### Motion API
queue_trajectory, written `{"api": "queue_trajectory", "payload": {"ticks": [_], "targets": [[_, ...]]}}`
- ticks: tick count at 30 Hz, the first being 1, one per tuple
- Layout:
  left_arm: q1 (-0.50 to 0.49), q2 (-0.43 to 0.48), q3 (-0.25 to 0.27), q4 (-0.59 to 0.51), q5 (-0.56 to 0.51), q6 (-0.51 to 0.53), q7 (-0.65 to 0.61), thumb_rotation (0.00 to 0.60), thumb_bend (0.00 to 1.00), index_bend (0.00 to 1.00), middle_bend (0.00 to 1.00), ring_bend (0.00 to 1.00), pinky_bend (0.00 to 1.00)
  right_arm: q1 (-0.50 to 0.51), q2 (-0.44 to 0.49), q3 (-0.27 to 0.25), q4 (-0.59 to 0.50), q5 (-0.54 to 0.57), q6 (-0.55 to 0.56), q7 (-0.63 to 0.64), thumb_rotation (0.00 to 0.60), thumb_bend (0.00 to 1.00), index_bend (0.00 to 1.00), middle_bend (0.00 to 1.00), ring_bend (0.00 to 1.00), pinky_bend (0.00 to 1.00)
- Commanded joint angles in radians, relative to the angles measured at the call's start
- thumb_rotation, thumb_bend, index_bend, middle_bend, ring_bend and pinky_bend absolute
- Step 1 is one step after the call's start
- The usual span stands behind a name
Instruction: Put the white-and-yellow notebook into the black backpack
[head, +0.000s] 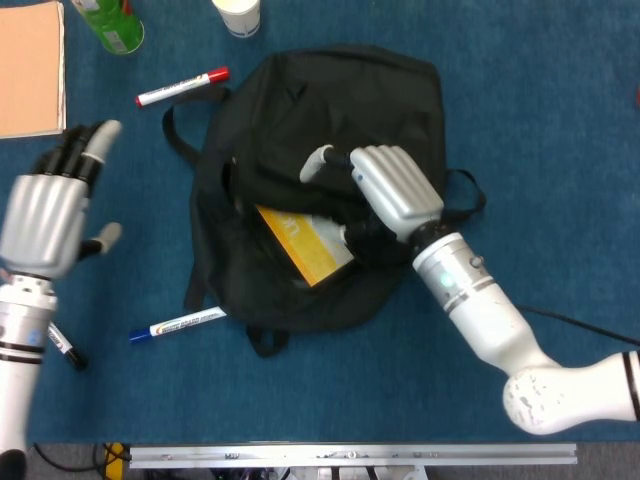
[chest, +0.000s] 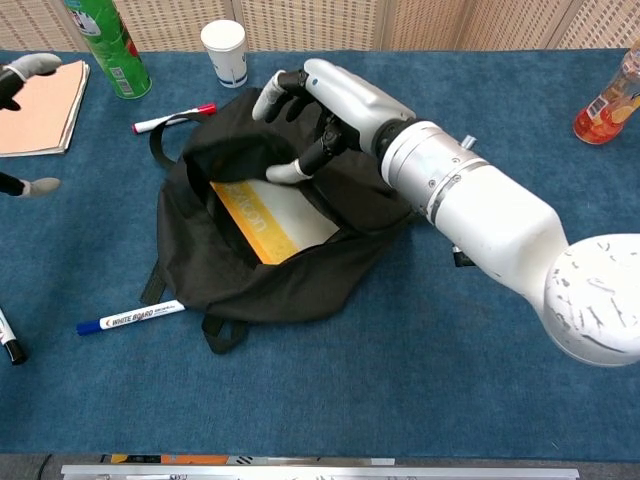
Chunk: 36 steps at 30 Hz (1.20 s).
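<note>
The black backpack (head: 330, 110) lies flat in the middle of the blue table. The white-and-yellow notebook (head: 308, 245) sits inside its mouth, with only its yellow edge and a white strip (chest: 275, 212) showing under the top flap. My right hand (head: 392, 190) lies on the bag and grips that flap (chest: 300, 135), with its thumb under the cloth and its fingers over it. My left hand (head: 45, 215) hovers far to the left of the bag, fingers spread and holding nothing. In the chest view only its fingertips (chest: 28, 66) show at the left edge.
A red-capped marker (head: 182, 87) lies beyond the bag's strap. A blue marker (head: 178, 325) and a black marker (head: 62, 345) lie front left. A tan notebook (head: 30, 70), green can (head: 110, 25) and white cup (head: 238, 15) stand at the back; an orange bottle (chest: 605, 100) is far right.
</note>
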Motion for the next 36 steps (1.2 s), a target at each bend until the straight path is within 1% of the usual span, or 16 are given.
{"api": "queue_trajectory", "payload": {"ticks": [1, 2, 5, 9, 12, 13, 14, 16, 17, 20, 21, 23, 24, 27, 33, 36], "targets": [[0.014, 0.028, -0.004, 0.006, 0.003, 0.011, -0.016, 0.6, 0.13, 0.02, 0.1, 0.08, 0.24, 0.009, 0.022, -0.012, -0.016, 0.017, -0.01, -0.015, 0.6, 0.0, 0.03, 0.15, 0.12, 0.31], [0.017, 0.034, -0.005, 0.007, 0.007, 0.016, -0.018, 0.6, 0.13, 0.02, 0.09, 0.08, 0.24, 0.009, 0.029, -0.013, -0.021, 0.02, -0.01, -0.016, 0.6, 0.0, 0.01, 0.14, 0.11, 0.3], [0.024, 0.049, -0.009, 0.009, 0.005, 0.019, -0.028, 0.6, 0.13, 0.02, 0.09, 0.08, 0.24, 0.005, 0.053, -0.012, -0.037, 0.017, -0.001, -0.012, 0.6, 0.0, 0.0, 0.13, 0.09, 0.29], [0.034, 0.069, -0.014, 0.01, 0.01, 0.026, -0.044, 0.6, 0.13, 0.02, 0.09, 0.08, 0.23, -0.027, 0.129, -0.024, -0.084, -0.016, 0.032, -0.005, 0.6, 0.0, 0.0, 0.13, 0.09, 0.29], [0.046, 0.075, -0.01, 0.015, 0.031, 0.045, -0.054, 0.6, 0.13, 0.03, 0.1, 0.08, 0.23, -0.078, 0.202, -0.05, -0.127, -0.063, 0.074, 0.015, 0.6, 0.0, 0.0, 0.17, 0.1, 0.3], [0.051, 0.073, -0.008, 0.019, 0.039, 0.054, -0.057, 0.6, 0.13, 0.04, 0.1, 0.08, 0.23, -0.099, 0.226, -0.061, -0.14, -0.082, 0.088, 0.029, 0.6, 0.03, 0.03, 0.21, 0.11, 0.32], [0.055, 0.071, -0.007, 0.025, 0.048, 0.064, -0.062, 0.6, 0.13, 0.04, 0.1, 0.08, 0.23, -0.122, 0.25, -0.075, -0.149, -0.105, 0.103, 0.043, 0.6, 0.08, 0.07, 0.25, 0.14, 0.35], [0.067, 0.064, -0.004, 0.044, 0.065, 0.085, -0.078, 0.6, 0.13, 0.07, 0.11, 0.09, 0.23, -0.177, 0.304, -0.116, -0.157, -0.171, 0.14, 0.069, 0.6, 0.19, 0.17, 0.32, 0.19, 0.4], [0.071, 0.06, -0.005, 0.053, 0.071, 0.094, -0.084, 0.6, 0.13, 0.08, 0.11, 0.09, 0.23, -0.202, 0.329, -0.139, -0.158, -0.208, 0.159, 0.078, 0.6, 0.27, 0.24, 0.36, 0.23, 0.44], [0.076, 0.058, 0.002, 0.101, 0.101, 0.103, -0.112, 0.6, 0.13, 0.11, 0.13, 0.1, 0.23, -0.282, 0.413, -0.213, -0.15, -0.319, 0.22, 0.095, 0.6, 0.35, 0.36, 0.44, 0.31, 0.54], [0.081, 0.06, 0.005, 0.118, 0.102, 0.103, -0.121, 0.6, 0.13, 0.11, 0.13, 0.1, 0.23, -0.313, 0.443, -0.239, -0.146, -0.35, 0.242, 0.103, 0.6, 0.35, 0.38, 0.46, 0.33, 0.56], [0.089, 0.062, 0.008, 0.133, 0.103, 0.107, -0.131, 0.6, 0.13, 0.13, 0.14, 0.1, 0.22, -0.353, 0.48, -0.27, -0.142, -0.395, 0.268, 0.124, 0.6, 0.35, 0.44, 0.5, 0.39, 0.62], [0.097, 0.066, 0.012, 0.141, 0.1, 0.11, -0.139, 0.6, 0.13, 0.14, 0.14, 0.1, 0.22, -0.392, 0.509, -0.294, -0.122, -0.426, 0.31, 0.129, 0.6, 0.36, 0.45, 0.51, 0.4, 0.63], [0.115, 0.073, 0.011, 0.148, 0.089, 0.121, -0.147, 0.6, 0.13, 0.15, 0.14, 0.1, 0.22, -0.472, 0.54, -0.342, -0.053, -0.524, 0.401, 0.15, 0.6, 0.36, 0.48, 0.53, 0.41, 0.64], [0.161, 0.094, 0.018, 0.15, 0.085, 0.167, -0.121, 0.6, 0.13, 0.15, 0.15, 0.1, 0.22, -0.603, 0.558, -0.392, 0.088, -0.619, 0.526, 0.212, 0.6, 0.34, 0.51, 0.54, 0.41, 0.64], [0.19, 0.102, 0.029, 0.149, 0.082, 0.187, -0.124, 0.6, 0.13, 0.15, 0.15, 0.1, 0.22, -0.661, 0.561, -0.396, 0.119, -0.618, 0.568, 0.263, 0.6, 0.27, 0.51, 0.54, 0.41, 0.64]]}}
